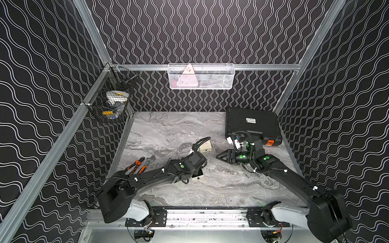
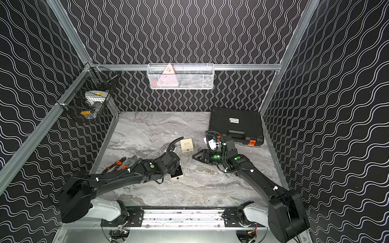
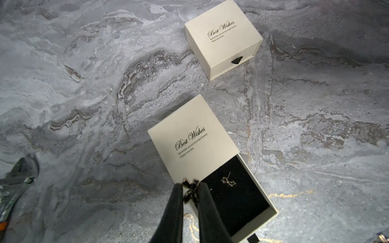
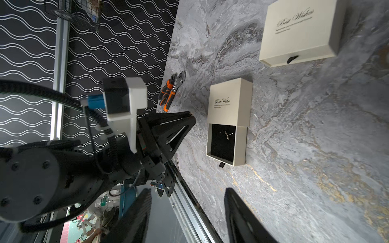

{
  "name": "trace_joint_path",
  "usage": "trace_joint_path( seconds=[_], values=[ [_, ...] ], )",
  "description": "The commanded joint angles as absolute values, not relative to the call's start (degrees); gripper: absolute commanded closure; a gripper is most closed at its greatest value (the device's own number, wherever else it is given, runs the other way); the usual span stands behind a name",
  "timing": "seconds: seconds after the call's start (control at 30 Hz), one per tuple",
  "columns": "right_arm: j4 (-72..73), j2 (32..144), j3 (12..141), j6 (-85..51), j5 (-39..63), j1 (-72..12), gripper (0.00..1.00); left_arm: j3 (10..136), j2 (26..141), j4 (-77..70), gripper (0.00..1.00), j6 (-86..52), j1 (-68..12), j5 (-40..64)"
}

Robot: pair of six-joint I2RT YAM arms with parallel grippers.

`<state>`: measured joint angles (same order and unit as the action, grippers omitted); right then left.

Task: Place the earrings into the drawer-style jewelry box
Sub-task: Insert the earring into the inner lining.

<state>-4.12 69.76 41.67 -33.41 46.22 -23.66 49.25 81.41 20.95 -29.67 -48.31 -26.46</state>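
Left wrist | boxes (image 3: 223,37) (image 3: 189,136) 2 | earrings (image 3: 228,181) 2, one in drawer (image 3: 256,226) | left gripper (image 3: 190,186) clamps other | right gripper (image 4: 187,191) apart

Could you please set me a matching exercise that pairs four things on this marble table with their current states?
Things:
1. nearer cream cardboard drawer box
2. farther cream cardboard drawer box
3. left claw
4. right claw

States:
A. open, empty
B. drawer pulled out
C. shut on a small earring
D. drawer closed

Pairs: 1-B; 2-D; 3-C; 4-A.
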Motion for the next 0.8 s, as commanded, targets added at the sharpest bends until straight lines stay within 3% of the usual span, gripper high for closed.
trace_joint_path(
  seconds=[0.0,0.77],
  values=[
    [-1.5,70.15,41.31,-32.96,48.33,-23.14,0.42,48.94,81.65,20.81,1.0,-34.41,-46.59,-23.41],
    [2.28,71.67,39.47,-33.57,50.71,-22.06,0.43,56.01,87.23,33.71,1.0,-44.27,-44.55,-15.89]
  ],
)
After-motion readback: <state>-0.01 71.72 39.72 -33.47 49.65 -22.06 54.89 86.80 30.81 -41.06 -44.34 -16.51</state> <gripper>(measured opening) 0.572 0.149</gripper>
